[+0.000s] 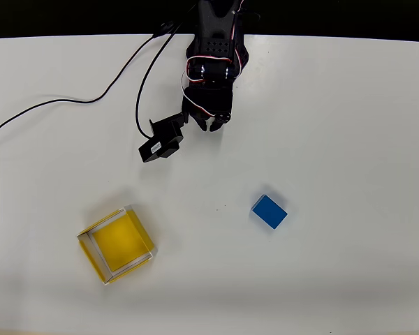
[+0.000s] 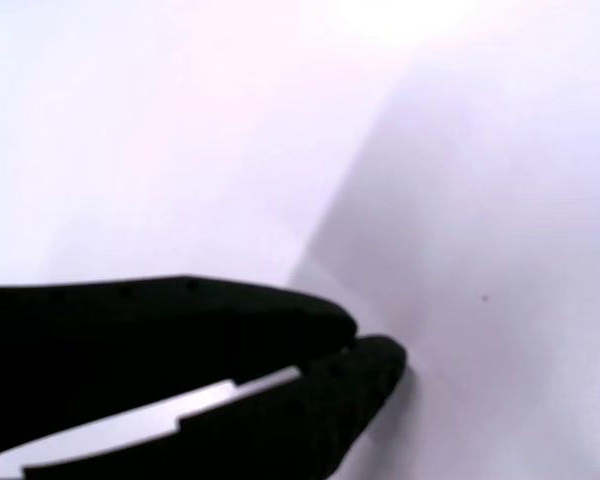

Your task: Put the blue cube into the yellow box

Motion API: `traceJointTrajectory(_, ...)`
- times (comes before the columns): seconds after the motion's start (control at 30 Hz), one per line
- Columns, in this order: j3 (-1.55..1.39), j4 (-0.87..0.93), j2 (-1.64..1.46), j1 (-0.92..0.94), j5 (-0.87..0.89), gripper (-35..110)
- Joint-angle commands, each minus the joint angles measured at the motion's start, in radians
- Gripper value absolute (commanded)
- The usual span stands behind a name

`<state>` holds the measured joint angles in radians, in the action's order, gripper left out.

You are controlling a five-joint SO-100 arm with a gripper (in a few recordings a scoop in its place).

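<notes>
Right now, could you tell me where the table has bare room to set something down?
Free: the whole right side beyond the blue cube, the strip between cube and yellow box, and the left side above the box. Crowded: top centre, with the arm, its shut claw, a small black module and cables.

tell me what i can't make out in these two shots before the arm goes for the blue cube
- Arm base: cut off by the top edge in the overhead view.
- Table: a blurred pale wash in the wrist view.
- Gripper: in the overhead view the arm's own body covers most of it; in the wrist view its fingers meet at the tips, holding nothing.
- Far ends of the black cables: they run off the left and top edges overhead.
</notes>
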<state>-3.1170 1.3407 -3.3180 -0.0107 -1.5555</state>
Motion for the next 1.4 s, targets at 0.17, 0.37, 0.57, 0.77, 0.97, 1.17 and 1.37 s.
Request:
traceJointTrajectory(0.17,-0.028,-0.091,-0.026,0.009,0.005,7)
traceJointTrajectory(0.37,0.071,-0.107,-0.026,0.018,0.083,23)
traceJointTrajectory(0.57,0.199,-0.054,-0.025,0.048,0.017,23)
traceJointTrajectory(0.77,0.413,-0.012,0.012,0.075,-0.034,24)
traceJointTrajectory(0.97,0.592,-0.149,0.399,0.117,-0.037,34)
traceJointTrajectory(1.17,0.822,-0.126,0.719,0.117,0.044,36)
traceJointTrajectory(1.37,0.845,-0.189,0.833,0.097,0.063,38)
